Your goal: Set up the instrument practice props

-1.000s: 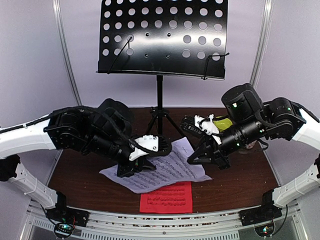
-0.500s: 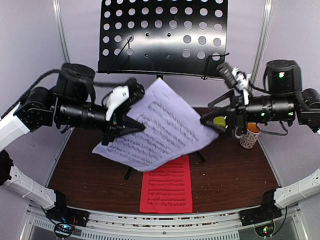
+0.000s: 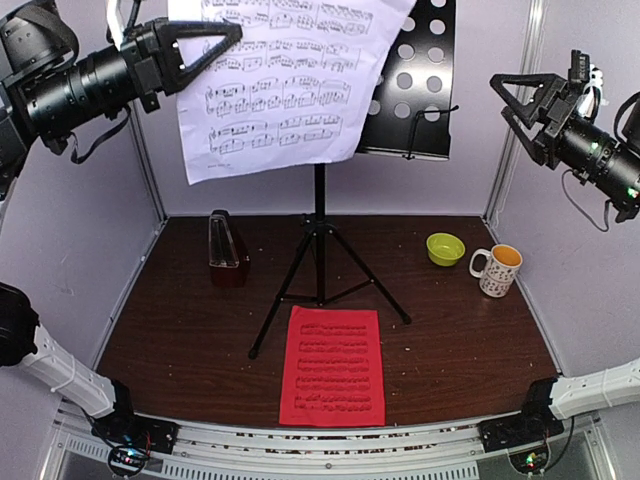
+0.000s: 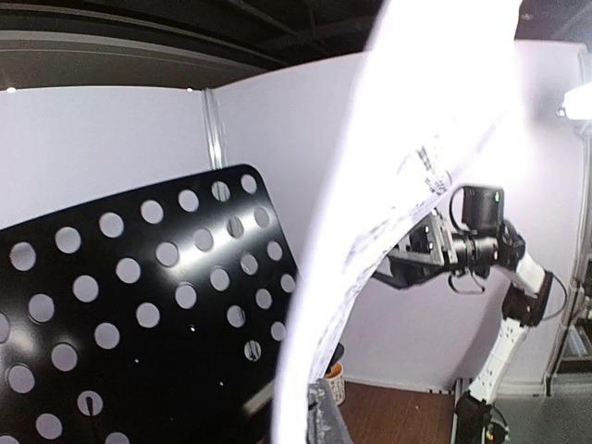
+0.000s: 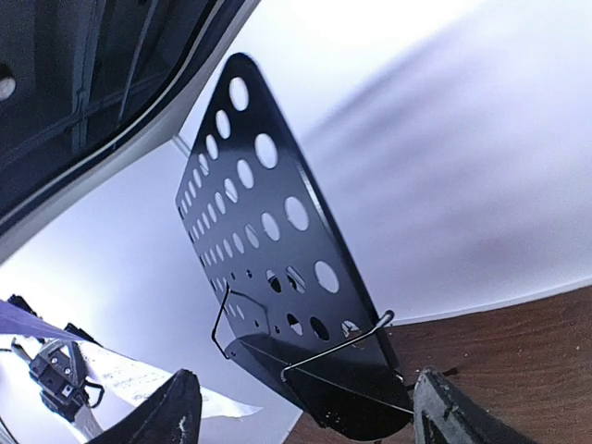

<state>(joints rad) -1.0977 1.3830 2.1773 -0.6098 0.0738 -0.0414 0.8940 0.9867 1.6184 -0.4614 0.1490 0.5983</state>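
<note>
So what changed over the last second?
The left gripper and right gripper lifted the white sheet off the table; the right then let go and drew back, open. The left alone holds it high before the stand. The red sheet stayed put.

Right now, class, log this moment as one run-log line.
left tool: shut on white sheet, high before stand desk | right tool: open, empty | red sheet: flat on table | metronome: upright on table

music stand (image 3: pixel 319 200) on counter (image 3: pixel 170 320) | metronome (image 3: pixel 226 243) left of it | bowl (image 3: pixel 445 248), mug (image 3: pixel 497 270) right | flat music sheet (image 3: pixel 332 365) before legs | raised music sheet (image 3: pixel 280 90) before desk
</note>
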